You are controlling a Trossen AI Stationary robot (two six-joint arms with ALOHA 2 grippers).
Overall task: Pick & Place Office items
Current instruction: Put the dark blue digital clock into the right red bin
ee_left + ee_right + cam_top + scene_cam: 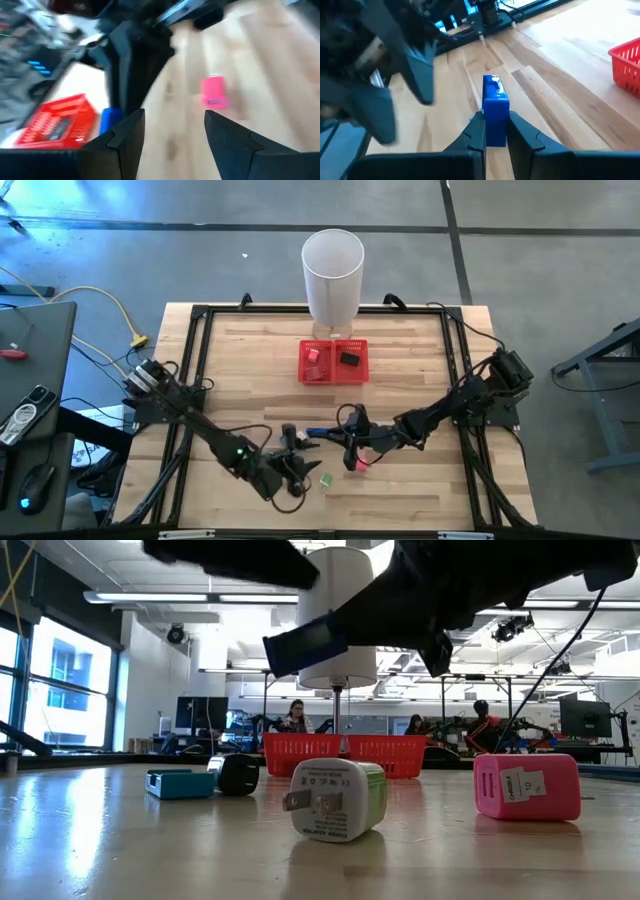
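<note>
My right gripper point(495, 131) is shut on a blue block point(495, 102), which hangs above the table in the low view point(305, 645). My left gripper point(175, 132) stands open near the table's front point(292, 468) with nothing between its fingers. On the table lie a pink block point(525, 785), a green-white plug block point(335, 800), a teal block point(180, 783) and a dark block point(238, 773). The pink block point(360, 463) and the green-white block point(325, 478) lie near both grippers. My right gripper pinches the blue block's two long sides point(496, 125) between its two fingers, at the block's near end. The fingers come from the table's right, slanting a little down, and lie along the block. The block sticks out ahead of the fingertips, lifted clear of the table.
A red mesh tray point(304, 370) stands at the table's middle far side with a red piece and a dark piece in it. A tall white lamp point(333, 275) stands behind it. Black frame rails run along the table's edges. People sit in the room beyond.
</note>
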